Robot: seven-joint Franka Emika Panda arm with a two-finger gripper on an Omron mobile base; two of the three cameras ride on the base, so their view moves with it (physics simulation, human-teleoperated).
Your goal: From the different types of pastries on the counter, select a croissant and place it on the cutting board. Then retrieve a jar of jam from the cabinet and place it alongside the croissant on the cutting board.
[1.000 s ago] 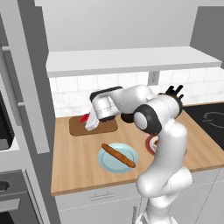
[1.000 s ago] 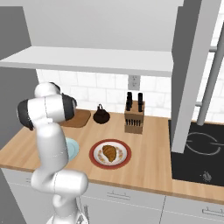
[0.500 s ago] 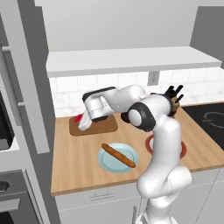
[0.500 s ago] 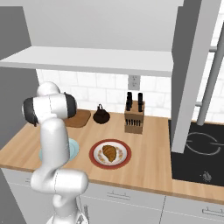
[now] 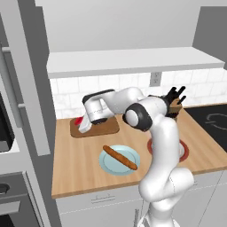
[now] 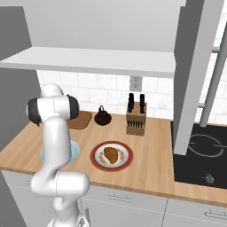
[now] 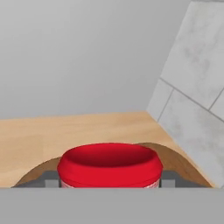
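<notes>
Two round plates sit on the counter (image 5: 84,164), a light wooden worktop with visible grain. The light-blue plate (image 5: 106,162) carries the long, thin brown baguette (image 5: 119,157); the red-rimmed plate (image 6: 111,155) holds the stubby, ridged golden croissant (image 6: 111,155). The white arm reaches over the cutting board (image 5: 104,127), a flat dark-brown rectangle with rounded corners lying against the tiled wall. There the gripper (image 7: 109,181) grips the jar of jam (image 7: 109,168), one dark fingertip pressed to each side beneath its smooth, glossy red lid. The jar hangs low above the board's left end; whether it touches the wood cannot be told. A squat black teapot (image 6: 102,116) and wooden knife block (image 6: 135,119) stand nearby.
</notes>
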